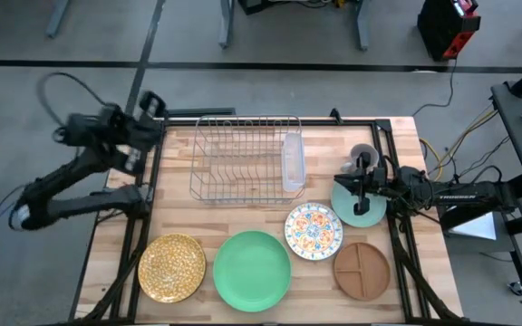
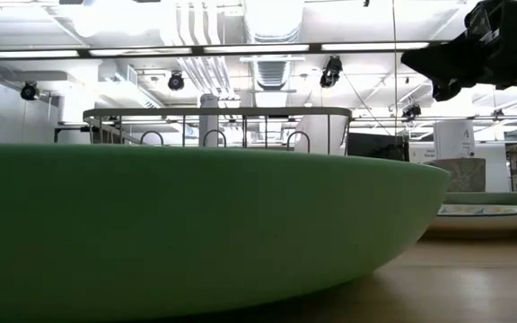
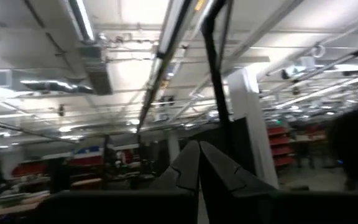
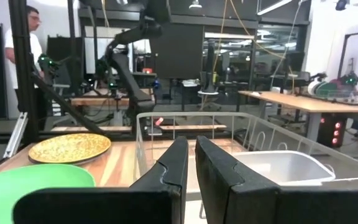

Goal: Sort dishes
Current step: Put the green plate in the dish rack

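Observation:
Five plates lie flat on the wooden table: gold speckled (image 1: 171, 267), bright green (image 1: 252, 270), floral (image 1: 314, 231), brown divided (image 1: 362, 269) and pale teal (image 1: 372, 212). My right gripper (image 1: 344, 179) hangs shut above the teal plate's far-left rim, well above the table in the low view (image 2: 442, 67), pointing toward the table's left edge. Its wrist view (image 4: 191, 155) shows nothing between its fingers. My left gripper (image 1: 157, 101) is shut and raised beyond the table's far left corner, with nothing in it (image 3: 199, 158).
A wire dish rack (image 1: 243, 158) with a white cutlery holder (image 1: 293, 163) stands at the far middle. A small grey mug (image 1: 362, 154) sits just beyond the teal plate. People stand in the room beyond the table's left side (image 4: 23, 56).

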